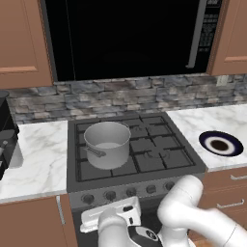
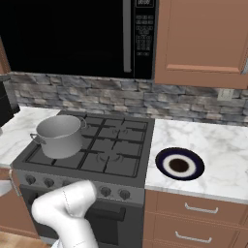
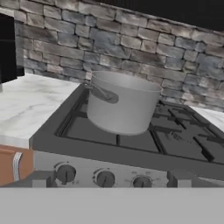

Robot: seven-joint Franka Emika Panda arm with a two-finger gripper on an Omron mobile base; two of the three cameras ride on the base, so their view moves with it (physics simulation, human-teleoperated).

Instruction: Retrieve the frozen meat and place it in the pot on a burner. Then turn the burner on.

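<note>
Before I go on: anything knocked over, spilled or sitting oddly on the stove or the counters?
Nothing stands out. The pot stands upright and empty on the front left burner of the stove. The dark-rimmed plate lies flat on the marble counter to the right. No spills show.

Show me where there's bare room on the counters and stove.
Free: right burners beside the pot; marble around the plate right of the stove; marble between the stove and the dark appliance at left. Crowded: the stove's left, under the pot.
</note>
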